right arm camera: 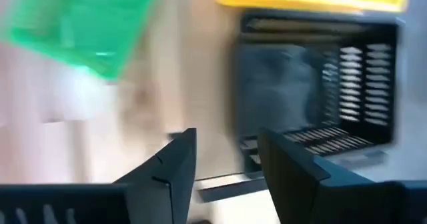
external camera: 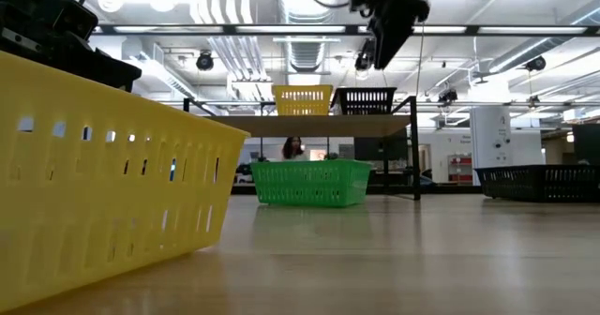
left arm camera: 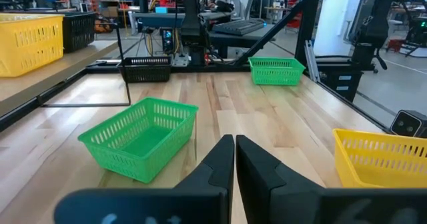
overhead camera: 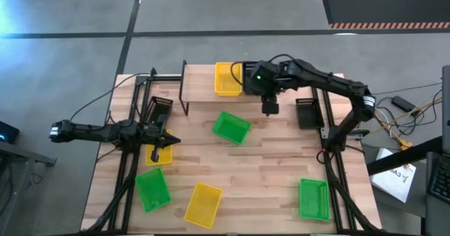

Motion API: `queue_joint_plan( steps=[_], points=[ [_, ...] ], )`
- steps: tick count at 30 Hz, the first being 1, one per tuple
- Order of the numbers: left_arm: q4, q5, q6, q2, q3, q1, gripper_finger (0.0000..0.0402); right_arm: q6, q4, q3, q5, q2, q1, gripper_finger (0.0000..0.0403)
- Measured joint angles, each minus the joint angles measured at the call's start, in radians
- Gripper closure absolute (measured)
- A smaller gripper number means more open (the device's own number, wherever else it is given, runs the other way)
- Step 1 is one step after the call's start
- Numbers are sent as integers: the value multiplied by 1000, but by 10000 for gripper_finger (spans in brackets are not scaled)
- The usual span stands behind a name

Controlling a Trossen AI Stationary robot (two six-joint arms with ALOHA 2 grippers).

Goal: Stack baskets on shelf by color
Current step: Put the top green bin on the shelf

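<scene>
The light-wood shelf (overhead camera: 200,81) stands at the table's far side, with a yellow basket (overhead camera: 227,78) and a black basket (external camera: 366,100) side by side on it. A green basket (overhead camera: 230,126) sits on the table just in front of the shelf. My right gripper (overhead camera: 269,109) hangs open above the table at the shelf's near edge, higher than the shelf top in the low view (external camera: 384,43). Its wrist view shows the black basket (right arm camera: 313,97) and the green one (right arm camera: 80,24). My left gripper (overhead camera: 169,141) is shut and holds nothing, over a yellow basket (overhead camera: 158,153) at the table's left.
Loose baskets lie about the table: a black one (overhead camera: 307,113) at the right, a black one (overhead camera: 158,109) at the left, a green one (overhead camera: 152,190) and a yellow one (overhead camera: 203,203) near the front, and a green one (overhead camera: 313,197) at the front right.
</scene>
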Motion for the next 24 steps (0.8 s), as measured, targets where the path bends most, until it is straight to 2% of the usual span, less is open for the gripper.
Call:
queue_joint_plan(
  steps=[4, 8, 14, 21, 24],
  points=[
    [0, 0, 0, 0, 0, 0, 402, 13, 3, -19, -138, -46, 90, 250],
    [0, 0, 0, 0, 0, 0, 402, 26, 31, -99, -200, -58, 208, 250],
    [0, 0, 0, 0, 0, 0, 402, -4, 222, -316, -204, -56, 330, 248],
    [0, 0, 0, 2, 0, 0, 402, -99, 552, -506, -154, -49, 337, 248],
    [0, 0, 0, 2, 0, 0, 402, -207, 643, -559, -120, -50, 328, 248]
  ],
)
